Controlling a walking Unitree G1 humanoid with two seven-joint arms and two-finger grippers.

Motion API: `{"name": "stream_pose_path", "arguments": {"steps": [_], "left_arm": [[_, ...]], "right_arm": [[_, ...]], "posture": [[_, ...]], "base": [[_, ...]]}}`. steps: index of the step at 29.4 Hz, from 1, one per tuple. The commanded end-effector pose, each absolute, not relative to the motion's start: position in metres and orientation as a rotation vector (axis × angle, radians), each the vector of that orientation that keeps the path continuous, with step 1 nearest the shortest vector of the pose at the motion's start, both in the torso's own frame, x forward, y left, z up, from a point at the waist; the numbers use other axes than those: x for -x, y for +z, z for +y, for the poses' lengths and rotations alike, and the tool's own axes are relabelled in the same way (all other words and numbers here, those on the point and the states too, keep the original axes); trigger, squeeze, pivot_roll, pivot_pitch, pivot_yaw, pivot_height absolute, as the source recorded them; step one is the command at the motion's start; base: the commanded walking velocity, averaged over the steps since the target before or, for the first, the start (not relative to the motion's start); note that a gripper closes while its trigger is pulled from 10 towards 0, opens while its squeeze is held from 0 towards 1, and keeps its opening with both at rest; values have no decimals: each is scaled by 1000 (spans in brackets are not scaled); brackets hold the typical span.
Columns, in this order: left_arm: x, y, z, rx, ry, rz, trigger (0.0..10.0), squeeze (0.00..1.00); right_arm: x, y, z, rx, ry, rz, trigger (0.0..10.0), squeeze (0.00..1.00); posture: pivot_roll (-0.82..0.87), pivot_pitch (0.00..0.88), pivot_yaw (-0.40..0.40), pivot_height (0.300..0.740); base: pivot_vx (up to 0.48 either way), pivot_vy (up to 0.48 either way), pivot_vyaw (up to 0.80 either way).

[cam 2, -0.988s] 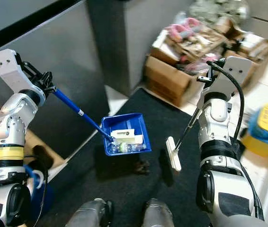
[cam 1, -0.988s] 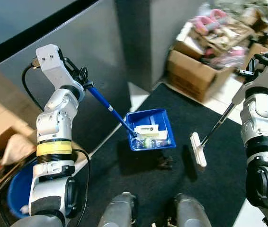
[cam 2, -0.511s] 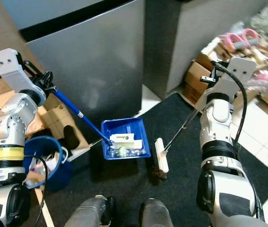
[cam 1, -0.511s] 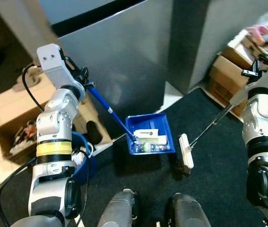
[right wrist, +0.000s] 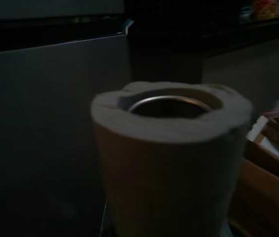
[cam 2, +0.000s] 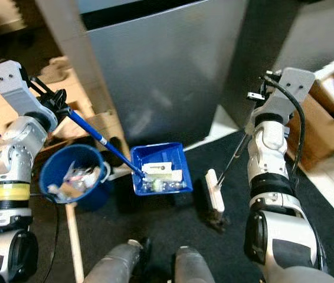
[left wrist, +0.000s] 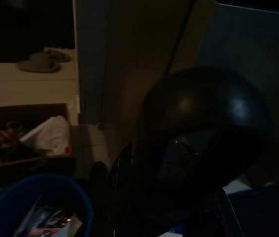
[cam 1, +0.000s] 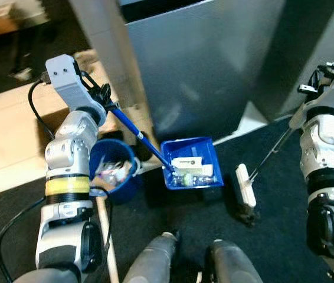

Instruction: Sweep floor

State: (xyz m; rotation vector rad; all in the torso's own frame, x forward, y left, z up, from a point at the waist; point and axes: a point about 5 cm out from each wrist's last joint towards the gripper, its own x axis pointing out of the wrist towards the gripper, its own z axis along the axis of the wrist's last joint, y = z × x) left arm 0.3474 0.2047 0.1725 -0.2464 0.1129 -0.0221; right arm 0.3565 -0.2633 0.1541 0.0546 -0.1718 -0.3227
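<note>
Left gripper [cam 1: 103,97] raised high, clamped on the blue handle of the dustpan [cam 1: 192,171]. Dustpan loaded with scraps, held over the edge of the black mat [cam 1: 273,236], just beside the blue bucket [cam 1: 113,171] of rubbish. Right gripper [cam 2: 260,97] up on the broom [cam 2: 215,191] handle, finger state impossible to tell; broom head just above the mat, near the dustpan. Grey panel [cam 1: 208,65] straight behind, cardboard box [cam 2: 317,127] off right, wooden rail [cam 1: 105,230] by the bucket.

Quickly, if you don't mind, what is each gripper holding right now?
Left gripper: shut on the blue dustpan handle.
Right gripper: shut on the broom handle.
</note>
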Motion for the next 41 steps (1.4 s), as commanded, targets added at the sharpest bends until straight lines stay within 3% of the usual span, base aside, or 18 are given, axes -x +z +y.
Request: {"name": "stream_pose_path", "arguments": {"steps": [1,31,41], "left_arm": [[-347,182,209,258,-19,63,10000,0],[-352,186,217,224,-3,52,10000,0],[-377,274,237,41,-65,-165,10000,0]], "right_arm": [[-359,161,-259,-55,-308,-201,10000,0],[-359,161,-259,-57,-311,-207,10000,0],[-360,167,-254,-77,-290,-251,10000,0]], "posture": [[-32,5,57,740],[-31,7,54,740],[-31,4,55,740]], "base": [[0,0,800],[0,0,800],[0,0,0]]}}
